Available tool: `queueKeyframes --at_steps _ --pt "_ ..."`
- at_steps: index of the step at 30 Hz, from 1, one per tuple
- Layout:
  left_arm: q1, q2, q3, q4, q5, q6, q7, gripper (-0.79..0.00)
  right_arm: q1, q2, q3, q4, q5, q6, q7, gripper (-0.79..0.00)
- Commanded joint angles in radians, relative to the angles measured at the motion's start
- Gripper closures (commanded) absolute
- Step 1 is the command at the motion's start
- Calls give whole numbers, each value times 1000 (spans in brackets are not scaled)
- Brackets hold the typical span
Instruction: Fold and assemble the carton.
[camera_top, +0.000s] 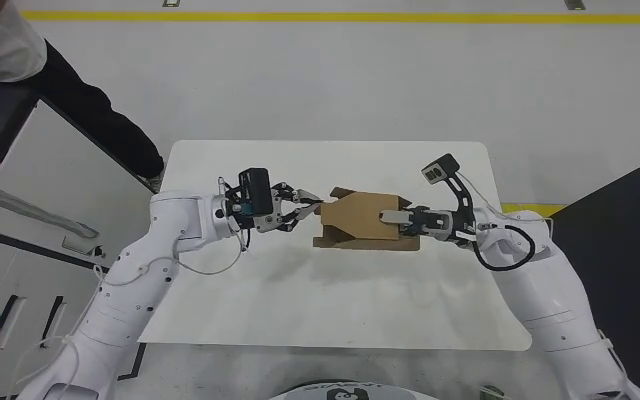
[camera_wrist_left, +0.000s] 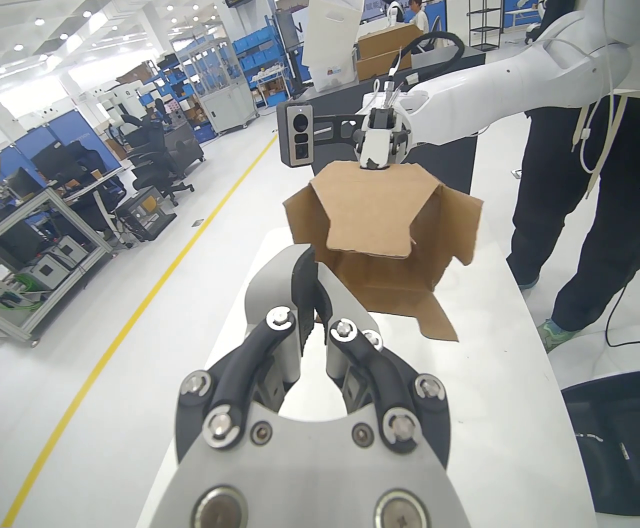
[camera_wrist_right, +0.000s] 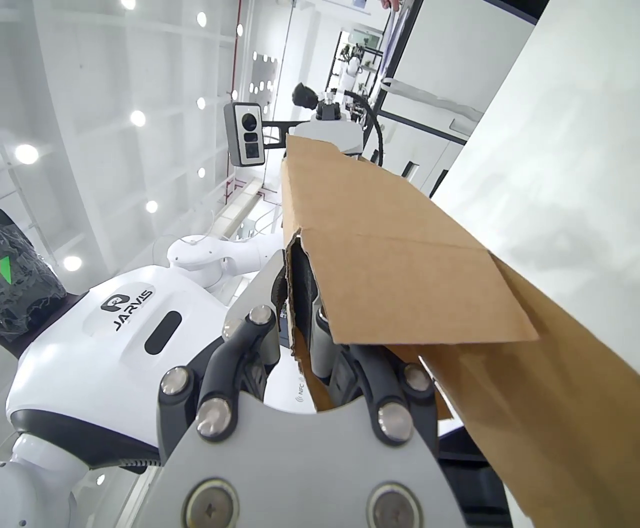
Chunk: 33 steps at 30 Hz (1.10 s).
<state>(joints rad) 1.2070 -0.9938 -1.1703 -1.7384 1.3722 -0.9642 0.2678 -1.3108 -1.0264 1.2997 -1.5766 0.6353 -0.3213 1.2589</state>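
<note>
1. Pinching the right edge of the box's top panel with the right gripper (camera_top: 393, 216), holding it up above the table (camera_top: 300, 300) in the middle of the frame.
2. Holding the left gripper (camera_top: 315, 208) just left of the box, fingers (camera_wrist_left: 306, 280) pressed close together, likely for pushing loose flaps (camera_wrist_left: 367, 220) in.

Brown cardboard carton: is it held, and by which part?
The right gripper clamps the brown cardboard carton by its top panel's edge at that arm's end; left gripper holds nothing.
</note>
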Motion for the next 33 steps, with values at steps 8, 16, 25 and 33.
queueKeyframes --at_steps 8,16,25,33 --pt "13 -2 22 -18 -22 -13 8 0 -8 1 4 -22 -6 5 -23 0" --pt "24 0 -4 3 -55 3 10 0 -12 3 5 -41 -31 14 -38 0" --pt "41 5 -20 -10 -57 -8 -5 0 -20 3 11 -59 -12 -8 -39 0" --pt "50 6 -22 -11 -59 -13 -10 0 -17 2 12 -65 -5 -21 -43 0"
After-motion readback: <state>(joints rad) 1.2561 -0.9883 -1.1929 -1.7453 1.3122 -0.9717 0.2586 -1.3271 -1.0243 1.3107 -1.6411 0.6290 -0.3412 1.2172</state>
